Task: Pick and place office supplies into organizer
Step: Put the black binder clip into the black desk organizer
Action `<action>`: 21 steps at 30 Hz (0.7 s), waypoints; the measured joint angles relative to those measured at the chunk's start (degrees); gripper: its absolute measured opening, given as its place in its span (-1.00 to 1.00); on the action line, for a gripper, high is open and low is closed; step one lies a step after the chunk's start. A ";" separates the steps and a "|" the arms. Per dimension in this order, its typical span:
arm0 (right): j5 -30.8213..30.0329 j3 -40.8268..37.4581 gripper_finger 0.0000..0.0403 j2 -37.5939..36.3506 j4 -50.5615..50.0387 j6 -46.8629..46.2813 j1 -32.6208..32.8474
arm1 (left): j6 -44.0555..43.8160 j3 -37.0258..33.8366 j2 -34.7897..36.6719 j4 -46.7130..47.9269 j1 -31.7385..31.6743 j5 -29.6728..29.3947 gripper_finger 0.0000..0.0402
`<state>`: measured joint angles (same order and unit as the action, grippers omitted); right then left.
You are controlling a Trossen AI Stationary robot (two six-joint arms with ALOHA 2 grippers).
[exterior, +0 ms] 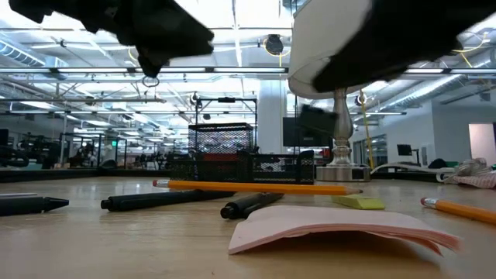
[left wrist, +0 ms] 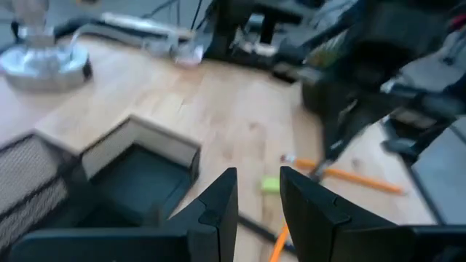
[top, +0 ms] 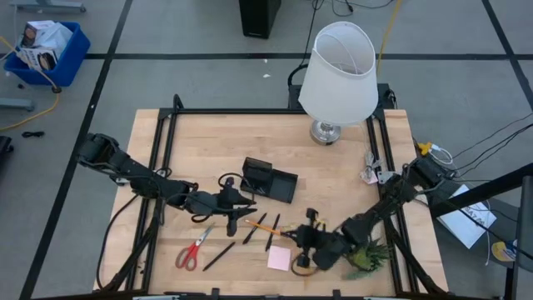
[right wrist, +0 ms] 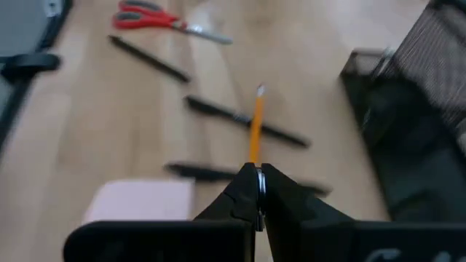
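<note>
We're hovering the right gripper (right wrist: 258,191) near the bench's front edge, fingers pinched together on a thin, silvery item. Left gripper (left wrist: 256,195) is idling mid-bench by the organizer (top: 271,180), fingers narrowly apart, empty. The orange pencil (right wrist: 255,125) ahead looks light, stiff and prone to rolling; we're judging a mid-shaft pinch across its width best.

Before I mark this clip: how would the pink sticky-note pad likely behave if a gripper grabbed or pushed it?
The pink sticky-note pad lies flat on the table, its near edge curling up in the low view, so its sheets probably flex and fan. Thin and small, it is likely light and would slide if pushed. Lying so low, it may be awkward to pinch from above.
</note>
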<state>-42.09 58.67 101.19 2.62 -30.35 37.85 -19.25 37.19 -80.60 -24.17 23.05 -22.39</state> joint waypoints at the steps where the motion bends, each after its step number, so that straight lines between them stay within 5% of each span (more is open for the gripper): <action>1: 0.03 0.00 -0.97 0.00 0.99 2.24 -1.16 | 0.41 0.02 0.76 0.51 0.31 0.02 -0.47; 21: 13.73 0.00 -0.96 0.00 17.78 28.79 -21.96 | 5.29 -0.05 24.49 5.02 4.57 0.04 -0.47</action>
<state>-28.35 58.67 101.19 20.40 -1.56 15.88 -13.96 37.15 -56.10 -19.16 27.62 -22.35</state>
